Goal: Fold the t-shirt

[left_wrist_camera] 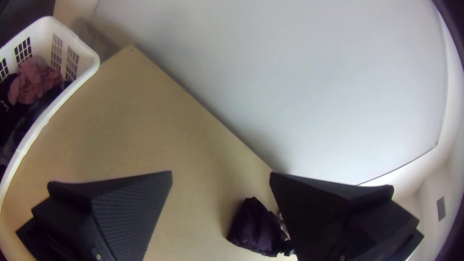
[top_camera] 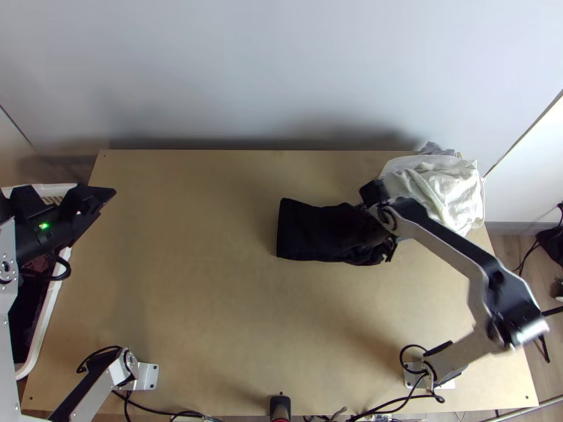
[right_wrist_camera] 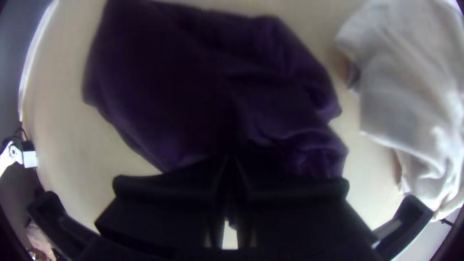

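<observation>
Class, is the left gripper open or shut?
The left gripper is open: its two fingers stand wide apart, with the table showing between them.

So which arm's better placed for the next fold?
Right, I'd say. The right gripper is at the dark shirt, fingers together. The left gripper hangs open by the white basket, across the table from the shirt.

The t-shirt (top_camera: 306,232) lies just right of the counter's (top_camera: 190,281) middle; at the far right corner, a heap of cloths (top_camera: 450,186); along the left edge, a basket (left_wrist_camera: 87,57) with clothes (left_wrist_camera: 33,79) in it.
</observation>
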Controlling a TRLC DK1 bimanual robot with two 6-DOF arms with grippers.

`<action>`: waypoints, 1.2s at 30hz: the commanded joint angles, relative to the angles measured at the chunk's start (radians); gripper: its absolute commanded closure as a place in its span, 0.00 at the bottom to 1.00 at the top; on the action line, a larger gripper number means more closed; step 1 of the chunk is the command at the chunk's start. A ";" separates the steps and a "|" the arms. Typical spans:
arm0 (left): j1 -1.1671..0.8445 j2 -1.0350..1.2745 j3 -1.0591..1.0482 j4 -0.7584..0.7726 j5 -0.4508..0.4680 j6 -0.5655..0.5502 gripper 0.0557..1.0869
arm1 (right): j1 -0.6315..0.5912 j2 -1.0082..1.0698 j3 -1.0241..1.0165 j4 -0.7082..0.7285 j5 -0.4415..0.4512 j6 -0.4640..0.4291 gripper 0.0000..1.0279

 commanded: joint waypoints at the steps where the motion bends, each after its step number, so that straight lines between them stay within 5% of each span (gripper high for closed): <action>1: 0.008 -0.030 -0.004 -0.014 0.002 0.005 0.05 | 0.005 -0.212 0.010 0.046 -0.001 0.046 0.81; 3: 0.008 -0.036 -0.008 -0.019 0.002 0.005 0.05 | 0.005 -0.260 0.006 0.058 -0.001 0.103 0.65; 6: 0.010 -0.053 -0.019 -0.025 0.004 0.003 0.05 | 0.003 -0.310 0.003 0.066 -0.001 0.165 0.04; 16: 0.033 -0.113 -0.051 -0.041 0.010 0.025 0.05 | 0.192 -0.476 -0.168 0.078 0.017 0.125 0.04; 19: 0.033 -0.124 -0.068 -0.041 0.010 0.037 0.05 | 0.290 -0.495 -0.213 0.049 0.100 0.123 0.04; 26: 0.054 -0.162 -0.104 -0.042 0.010 0.062 0.05 | 0.373 -0.508 -0.247 -0.056 0.081 0.306 0.04; 30: 0.062 -0.185 -0.111 -0.047 0.011 0.077 0.05 | 0.378 -0.511 -0.306 -0.023 0.081 0.324 0.04; 36: 0.087 -0.185 -0.091 -0.051 0.010 0.112 0.05 | 0.514 -0.450 -0.317 -0.033 0.379 0.099 0.04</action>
